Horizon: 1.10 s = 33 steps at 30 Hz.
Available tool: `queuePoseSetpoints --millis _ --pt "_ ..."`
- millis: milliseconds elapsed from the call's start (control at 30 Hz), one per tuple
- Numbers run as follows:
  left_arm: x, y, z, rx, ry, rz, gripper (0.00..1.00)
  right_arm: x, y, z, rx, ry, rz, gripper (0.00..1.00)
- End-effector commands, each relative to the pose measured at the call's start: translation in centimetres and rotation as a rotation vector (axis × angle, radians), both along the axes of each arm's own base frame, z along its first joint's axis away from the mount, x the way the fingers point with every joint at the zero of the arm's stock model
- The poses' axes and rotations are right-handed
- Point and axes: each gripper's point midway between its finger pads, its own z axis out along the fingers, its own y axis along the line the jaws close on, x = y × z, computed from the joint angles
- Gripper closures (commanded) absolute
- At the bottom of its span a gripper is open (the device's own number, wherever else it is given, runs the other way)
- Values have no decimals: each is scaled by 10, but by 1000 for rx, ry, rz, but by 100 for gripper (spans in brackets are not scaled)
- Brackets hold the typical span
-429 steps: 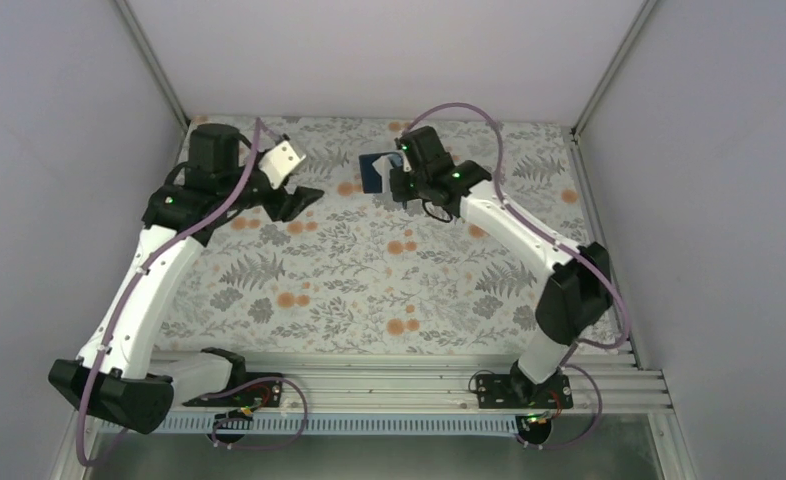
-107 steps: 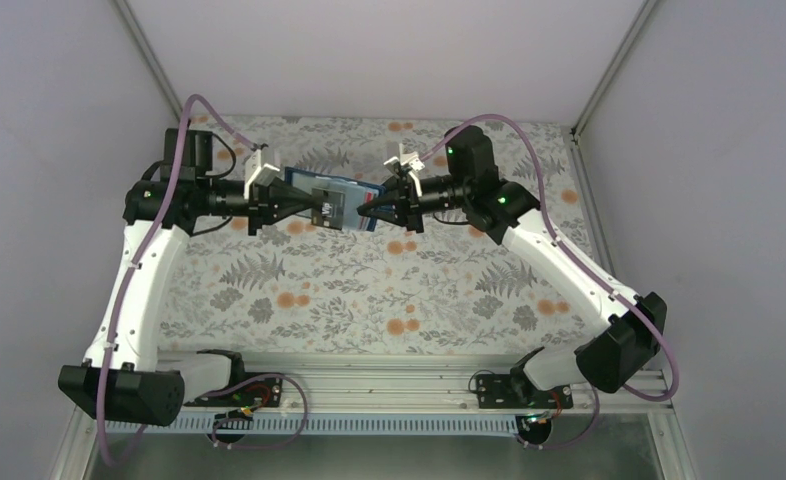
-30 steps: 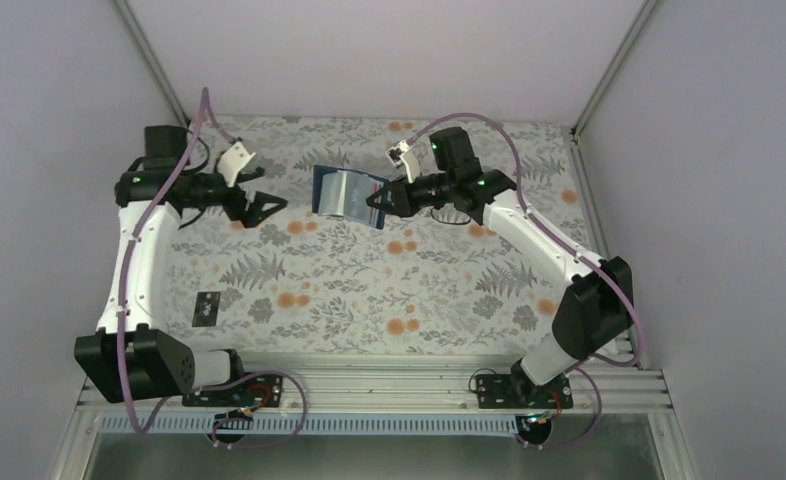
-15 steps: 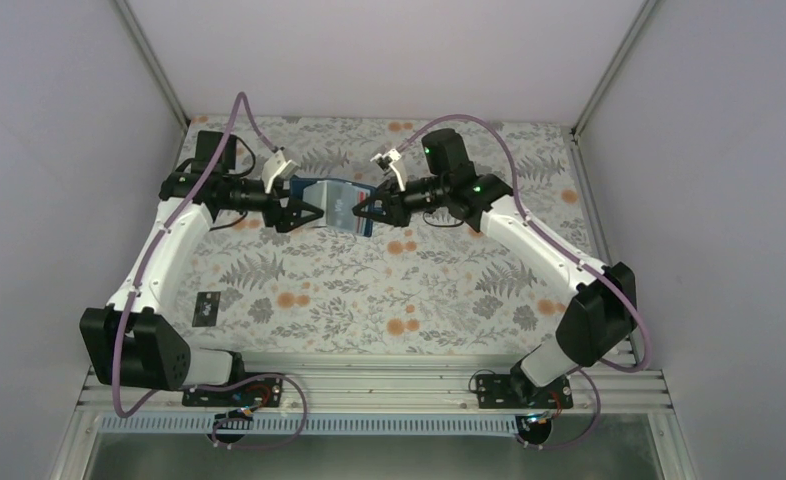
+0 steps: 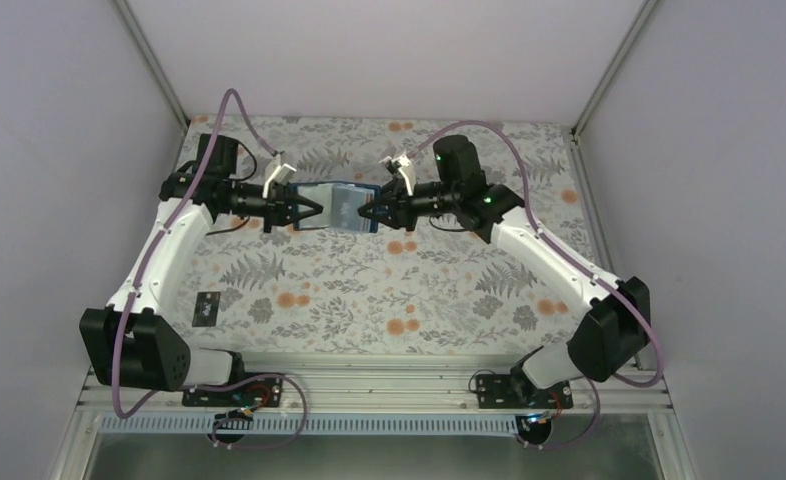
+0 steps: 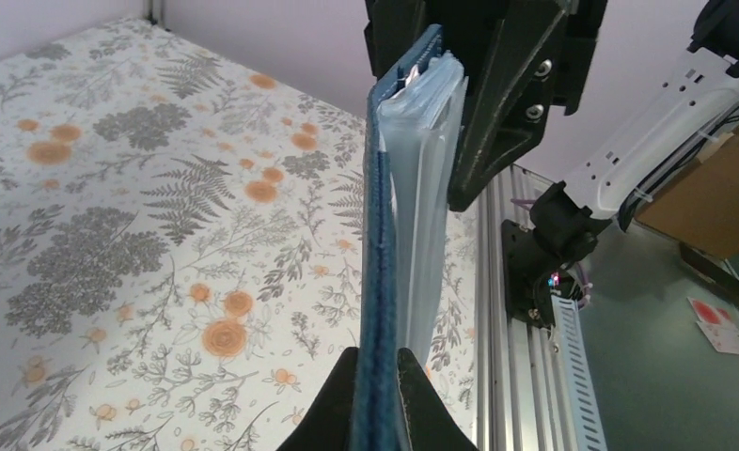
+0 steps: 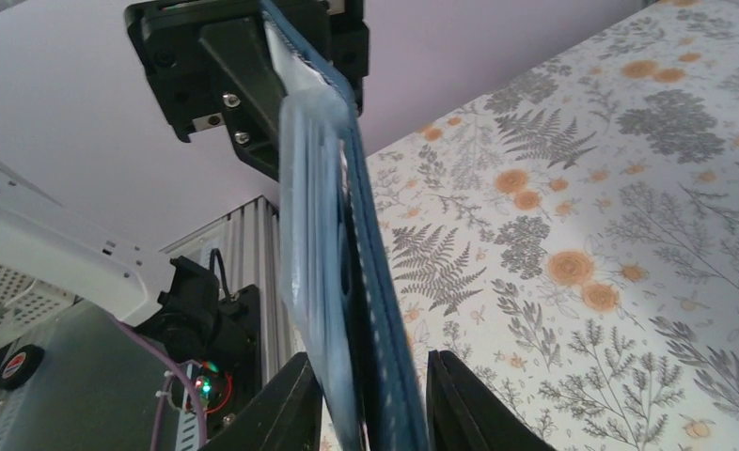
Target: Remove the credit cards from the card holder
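Observation:
The navy card holder (image 5: 337,207) hangs in the air above the back of the table, between both grippers. My left gripper (image 5: 312,211) is shut on its left edge; the left wrist view shows the fingers (image 6: 338,409) pinching the navy cover (image 6: 381,235) edge-on, with the pale pocket sleeves beside it. My right gripper (image 5: 366,212) is at the holder's right edge. In the right wrist view its jaws (image 7: 373,404) stand apart around the holder (image 7: 342,235), with a gap on the cover side. One black credit card (image 5: 206,307) lies flat on the table at the near left.
A floral cloth (image 5: 369,290) covers the table. A metal rail (image 5: 389,385) with both arm bases runs along the near edge. Plain walls close in the left, right and back sides.
My left gripper swung in from the left and shut on the holder's left edge. The right gripper's jaws have loosened from their grip on the right edge.

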Motion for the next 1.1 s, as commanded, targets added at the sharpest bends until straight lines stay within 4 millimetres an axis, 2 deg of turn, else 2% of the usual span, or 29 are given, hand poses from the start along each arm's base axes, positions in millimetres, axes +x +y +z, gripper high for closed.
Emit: queuePoseSetpoints --millis 0,133,333,500,567,667,733,767,833,900,967,1000,1067 --pt "-15 -4 20 -74 -69 -71 98 12 -10 12 26 -81 -98 69" --pt "-15 -4 22 -81 -69 -81 98 21 -6 11 47 -81 -138 70" --pt "-14 -4 17 -86 -49 -74 98 1 26 15 84 -114 -17 63" --pt "-11 -5 18 -95 -29 -63 98 -3 41 13 91 -105 8 68" --pt "-10 -5 17 -106 -13 -63 98 -2 43 12 93 -99 7 73" --pt "-6 -5 10 -93 4 -45 98 -2 45 11 103 -76 7 89" --pt "1 -3 4 -58 0 -13 97 -4 47 11 112 -54 21 95" --pt "5 -2 0 -36 -3 9 93 -4 47 12 115 -40 20 96" --pt "11 0 -8 1 -2 47 62 -3 49 9 114 -20 18 96" --pt "12 -1 -12 21 -13 54 38 -1 51 9 116 -4 14 96" --pt "10 -4 -14 33 -20 47 26 -2 53 10 120 3 22 96" --pt "10 -7 -16 44 -26 46 24 -4 54 11 123 2 31 96" --pt "12 -10 -22 85 -35 58 27 -11 56 14 134 -1 64 96"
